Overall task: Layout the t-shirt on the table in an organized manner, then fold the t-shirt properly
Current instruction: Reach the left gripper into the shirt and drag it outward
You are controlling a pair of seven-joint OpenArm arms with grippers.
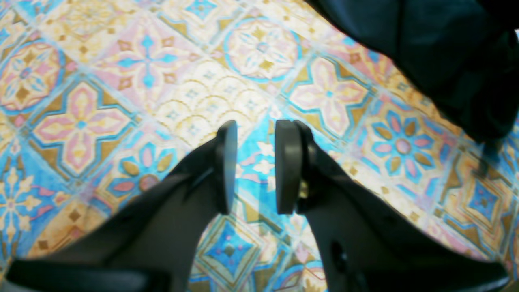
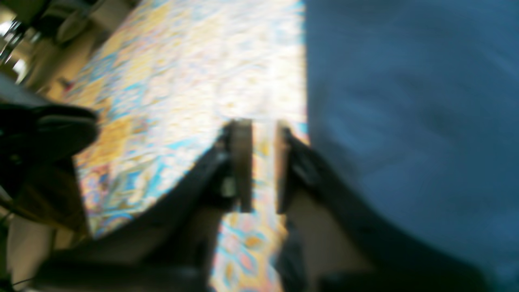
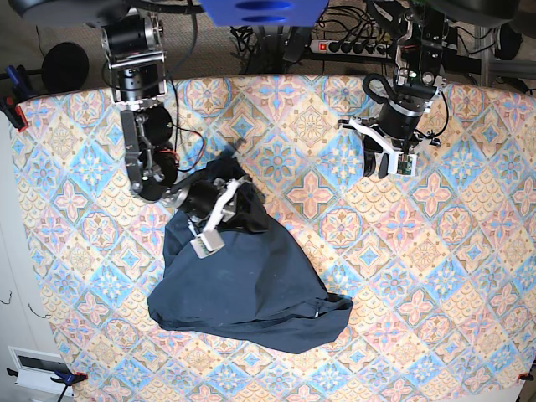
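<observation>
Two grippers, neither holding cloth. T-shirt (image 3: 243,289) bunched lower left of table (image 3: 435,276). Right gripper (image 3: 219,209) at its top edge, jaws narrowly parted, empty. Left gripper (image 1: 255,166) part-open over bare tiles, upper right. Best: pinch one layer, spread flat.

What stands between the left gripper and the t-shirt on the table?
Nothing visible does. The left gripper hangs over bare table, apart from the t-shirt, and only patterned cloth lies between them. The right gripper is already at the t-shirt's upper edge.
</observation>
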